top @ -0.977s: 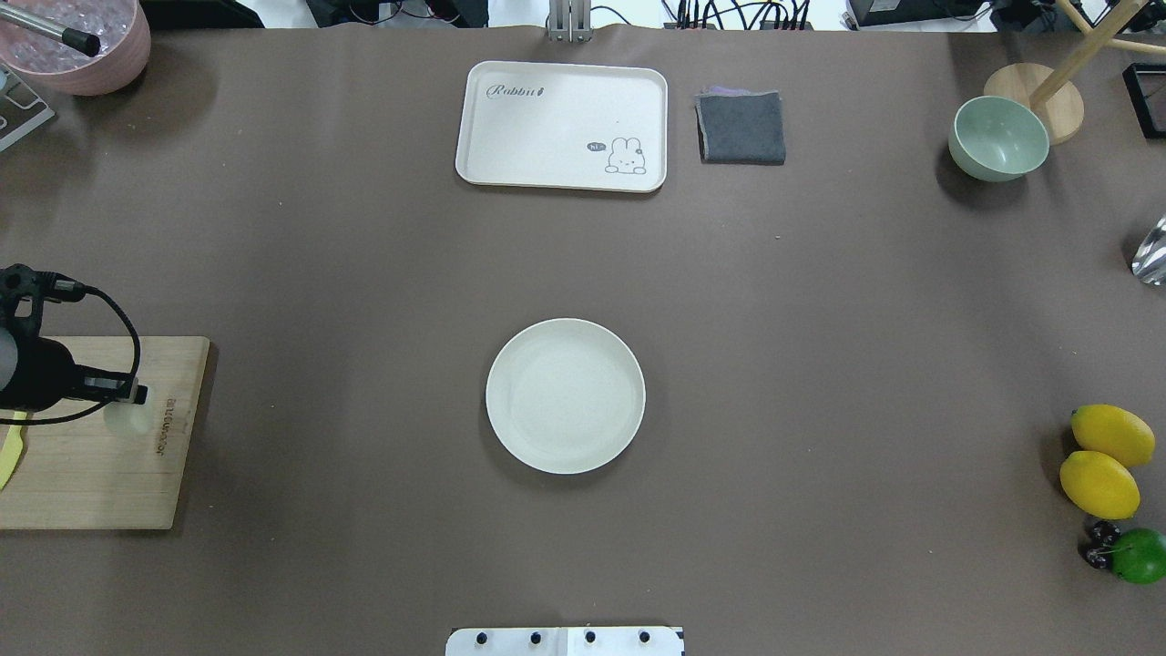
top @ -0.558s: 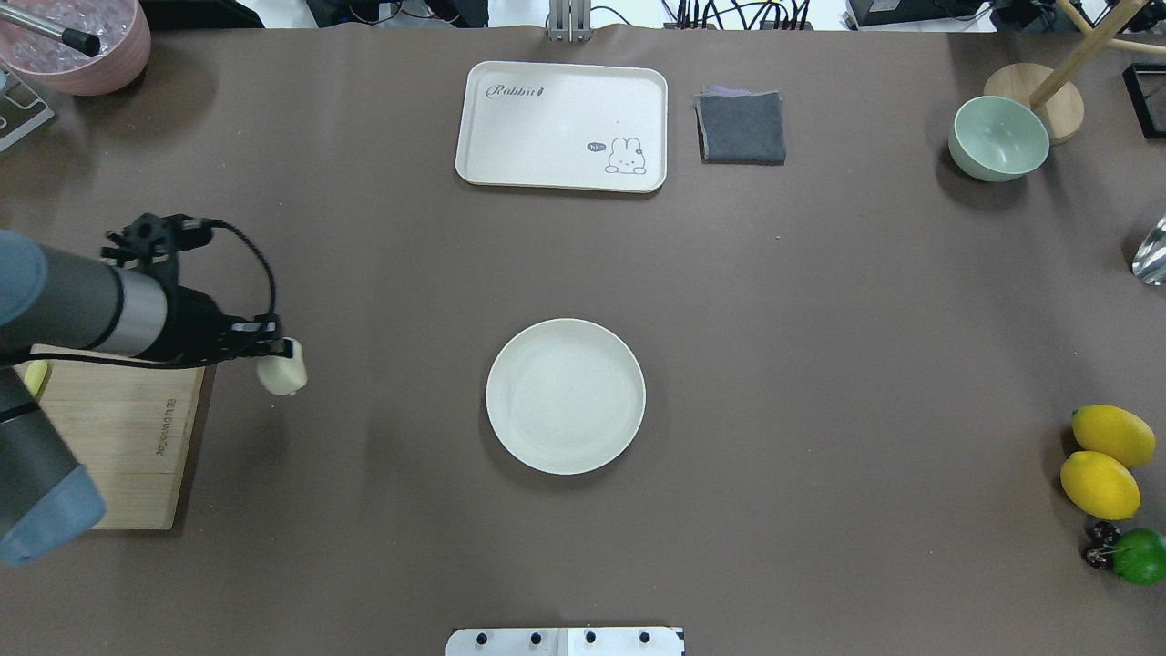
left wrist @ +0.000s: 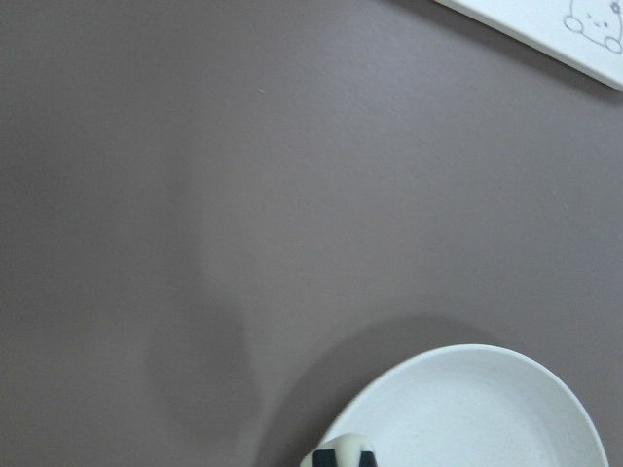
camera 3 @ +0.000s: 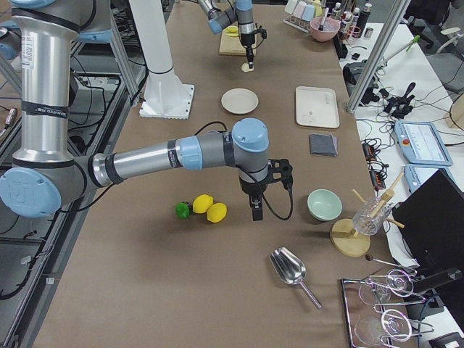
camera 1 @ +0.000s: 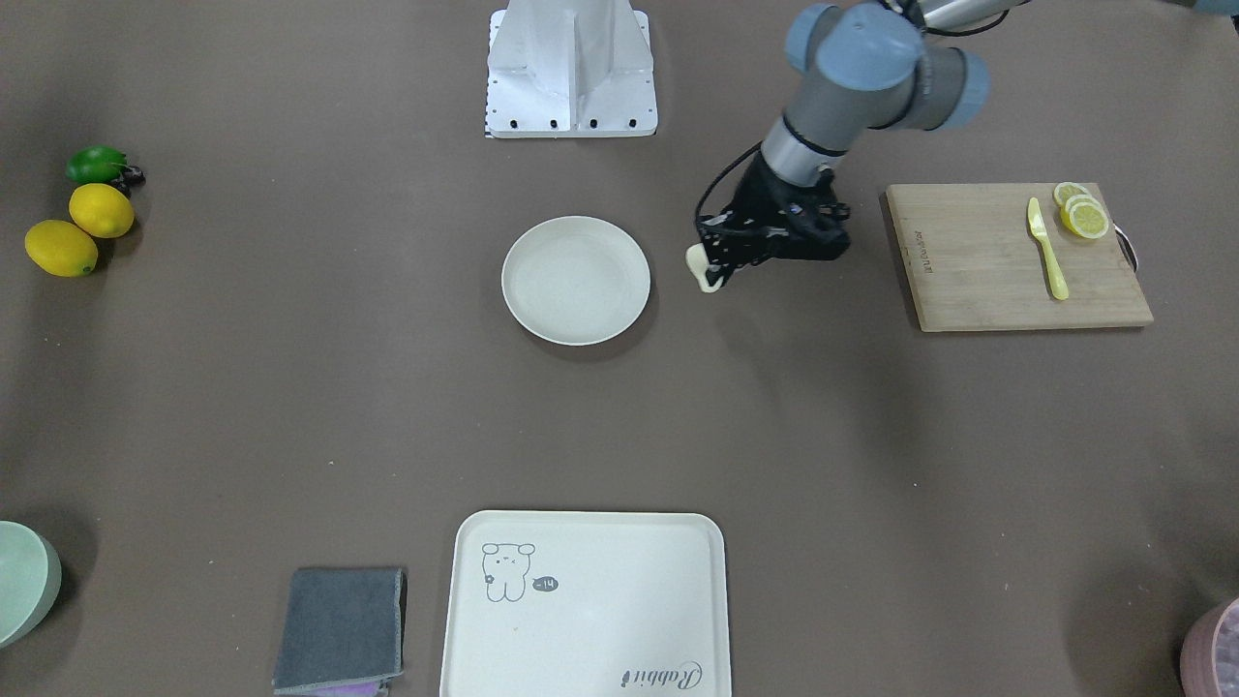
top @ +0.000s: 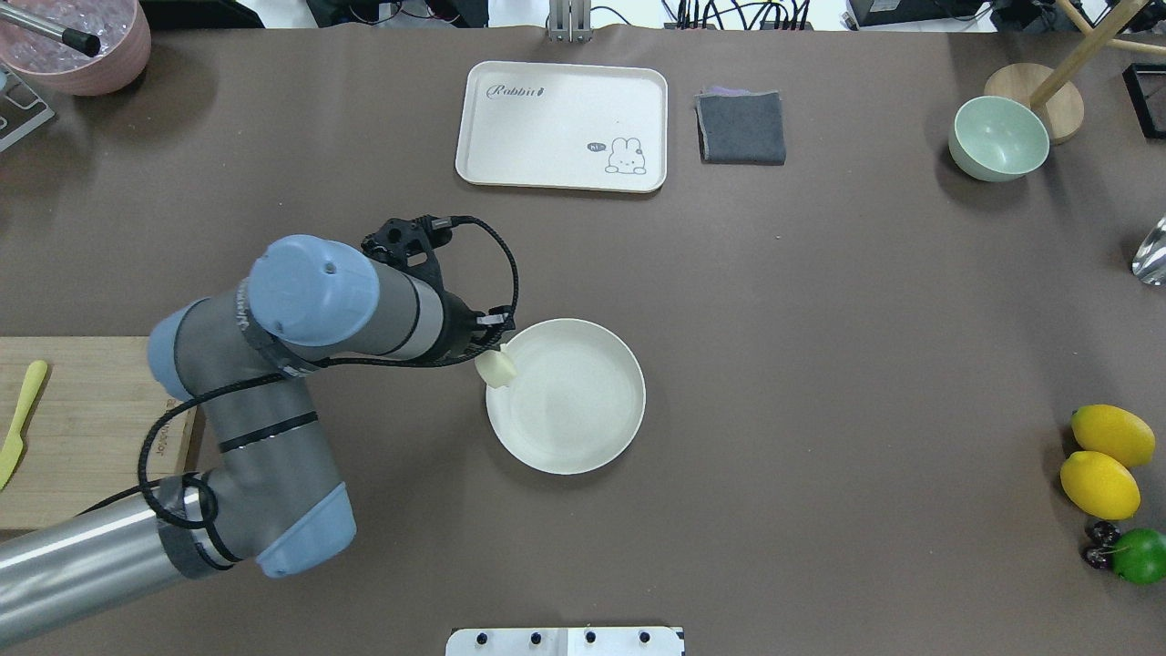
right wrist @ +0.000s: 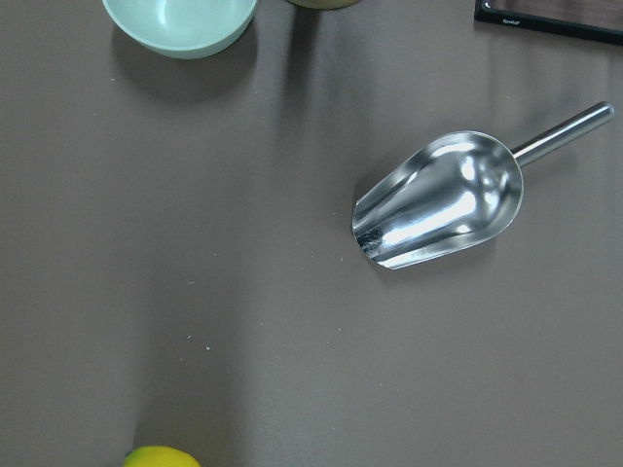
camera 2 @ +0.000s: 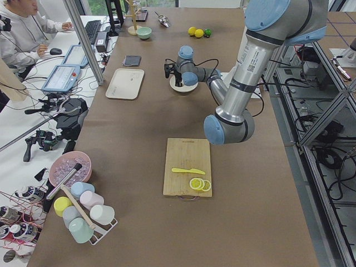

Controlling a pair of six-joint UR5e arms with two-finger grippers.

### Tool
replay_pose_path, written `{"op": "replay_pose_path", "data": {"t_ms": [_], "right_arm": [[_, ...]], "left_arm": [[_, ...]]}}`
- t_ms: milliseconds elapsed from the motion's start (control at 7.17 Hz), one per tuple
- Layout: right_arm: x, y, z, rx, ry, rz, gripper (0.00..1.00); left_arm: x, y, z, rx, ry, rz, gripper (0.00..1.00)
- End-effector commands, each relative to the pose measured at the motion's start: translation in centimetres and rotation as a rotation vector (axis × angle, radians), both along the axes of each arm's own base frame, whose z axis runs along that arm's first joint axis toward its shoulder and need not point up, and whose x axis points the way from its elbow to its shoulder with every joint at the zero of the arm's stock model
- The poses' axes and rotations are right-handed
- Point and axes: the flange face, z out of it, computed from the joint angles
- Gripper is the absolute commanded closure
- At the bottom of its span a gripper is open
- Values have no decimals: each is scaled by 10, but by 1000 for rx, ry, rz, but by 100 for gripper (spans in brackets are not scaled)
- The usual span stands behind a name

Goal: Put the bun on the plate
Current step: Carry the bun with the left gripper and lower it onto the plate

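Since the earlier overhead frames, the left arm has swung from the wooden cutting board (camera 1: pixel 1007 261) toward the middle of the table, carrying the bun (top: pixel 498 369) with it; the plate (top: pixel 583 415) has not shifted.

Left gripper (top: pixel 495 352): clamped on the bun, which hangs below it, clear of the table. The overhead view places the bun over the plate's left rim. The front-facing view shows it just beside that rim, on the robot's left, not touching the plate. The overhead view holds; the front-facing one sees the raised bun at a slant. The left wrist view shows the plate at lower right and the gripper's tip, with a pale sliver of bun, at the bottom edge.

Right gripper (camera 3: pixel 255 212): seen only in the exterior right view, hanging over the table near two lemons (camera 3: pixel 216 212). Whether its jaws stand apart or together cannot be told. Its wrist camera looks down on a metal scoop (right wrist: pixel 443 199) and a pale green bowl (right wrist: pixel 180 19).

On the cutting board lie a yellow knife (camera 1: pixel 1047 250) and lemon slices (camera 1: pixel 1082 215). A rabbit-print tray (top: pixel 563 123) and a folded grey cloth (top: pixel 741 128) sit side by side at the table's far edge.
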Motion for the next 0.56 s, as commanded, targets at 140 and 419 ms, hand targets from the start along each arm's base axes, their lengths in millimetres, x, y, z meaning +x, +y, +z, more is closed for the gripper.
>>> {"op": "replay_pose_path", "data": {"t_ms": [140,419], "right_arm": [[2,7,8,-1,1,-7,0],[3,15,17,-25,3,-4,0]], "left_arm": [[38,22,-11,11,-9,7,3],[9,32,-40,35,48,6,3]]}}
